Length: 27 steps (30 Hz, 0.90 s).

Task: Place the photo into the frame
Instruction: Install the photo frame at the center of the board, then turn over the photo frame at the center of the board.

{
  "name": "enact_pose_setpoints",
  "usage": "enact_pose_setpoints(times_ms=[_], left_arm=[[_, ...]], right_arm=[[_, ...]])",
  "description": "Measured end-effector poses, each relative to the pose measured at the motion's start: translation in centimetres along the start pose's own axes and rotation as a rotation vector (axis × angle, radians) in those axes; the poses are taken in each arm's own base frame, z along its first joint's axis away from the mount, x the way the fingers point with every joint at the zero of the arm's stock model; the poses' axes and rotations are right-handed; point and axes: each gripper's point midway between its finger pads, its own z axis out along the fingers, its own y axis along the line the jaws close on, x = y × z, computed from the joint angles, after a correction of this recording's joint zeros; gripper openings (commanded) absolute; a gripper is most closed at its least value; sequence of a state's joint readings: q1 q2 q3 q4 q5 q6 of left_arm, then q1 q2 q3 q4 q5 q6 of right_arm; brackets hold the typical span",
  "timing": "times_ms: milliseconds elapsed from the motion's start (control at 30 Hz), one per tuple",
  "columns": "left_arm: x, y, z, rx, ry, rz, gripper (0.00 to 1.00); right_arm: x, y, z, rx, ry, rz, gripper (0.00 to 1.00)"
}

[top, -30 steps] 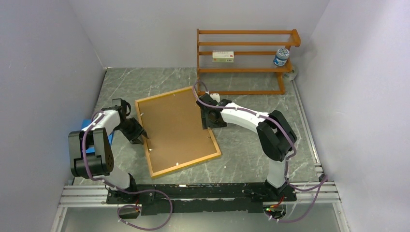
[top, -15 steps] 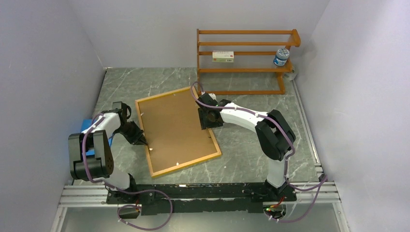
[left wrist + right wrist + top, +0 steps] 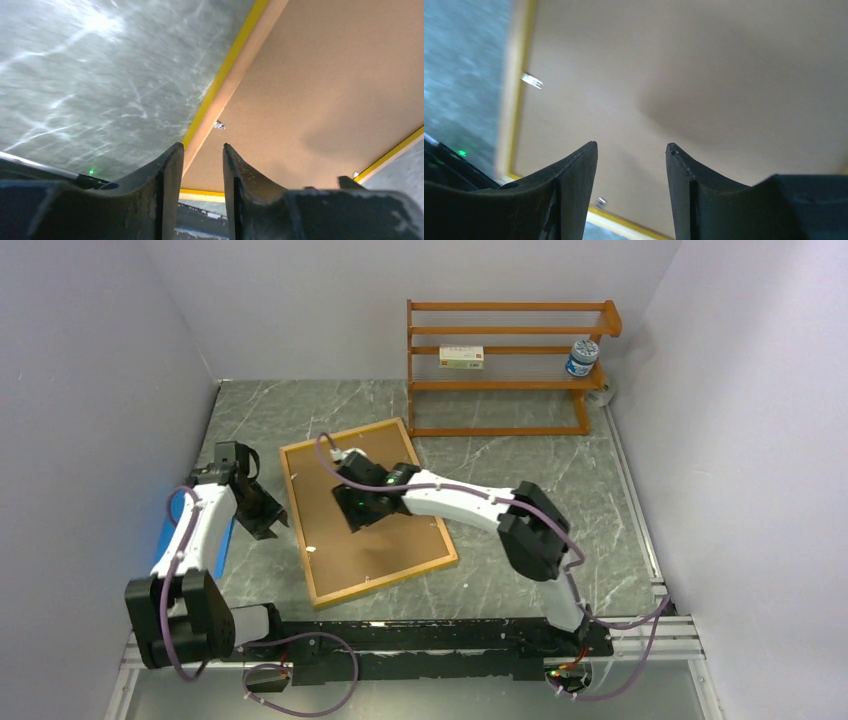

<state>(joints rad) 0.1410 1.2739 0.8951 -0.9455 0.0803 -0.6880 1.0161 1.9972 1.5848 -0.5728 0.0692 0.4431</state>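
Note:
The frame [image 3: 390, 581] lies back side up on the marble table, its yellow edge [image 3: 230, 75] showing along the pale wood rim. A brown backing board [image 3: 400, 540] fills it. The photo is hidden. My left gripper [image 3: 262, 520] hovers just off the frame's left edge, open, with nothing between its fingers [image 3: 202, 145]. My right gripper [image 3: 358, 505] reaches across over the upper middle of the backing board [image 3: 699, 65], open and empty [image 3: 631, 144]. Small metal tabs sit along the rim [image 3: 531, 80].
An orange-brown shelf rack [image 3: 500, 385] stands at the back, with a small box [image 3: 461, 357] and a bottle [image 3: 581, 357] on it. A blue sheet [image 3: 224, 538] lies under the left arm near the left wall. Grey walls close in both sides.
The right arm swung left, from the frame's right edge to over the board's middle. The left gripper closed at the frame's left edge, then drew back left and reopened.

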Motion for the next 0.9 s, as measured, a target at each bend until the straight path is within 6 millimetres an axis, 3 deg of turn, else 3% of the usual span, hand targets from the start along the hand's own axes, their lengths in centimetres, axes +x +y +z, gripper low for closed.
enact_pose_setpoints(times_ms=[133,233,367,533,900], left_arm=[[-3.1,0.4,-4.4,-0.029,-0.208,-0.043,0.44],[-4.5,1.3,-8.0,-0.047,-0.352,-0.101,0.5],[-4.5,3.4,-10.9,-0.096,-0.457,-0.172,0.56],[-3.5,5.8,-12.6,-0.152,-0.516,-0.223,0.63],[-2.3,7.5,-13.3,-0.202,-0.524,-0.238,0.66]], right_arm=[[-2.6,5.3,1.9,-0.057,-0.047,-0.019,0.58],[-3.4,7.3,3.6,-0.06,-0.055,-0.017,0.59],[-4.1,9.5,6.2,-0.045,-0.064,-0.015,0.59],[-3.0,10.8,8.4,-0.007,-0.06,-0.049,0.6],[-0.7,13.6,9.0,0.024,-0.079,-0.178,0.58]])
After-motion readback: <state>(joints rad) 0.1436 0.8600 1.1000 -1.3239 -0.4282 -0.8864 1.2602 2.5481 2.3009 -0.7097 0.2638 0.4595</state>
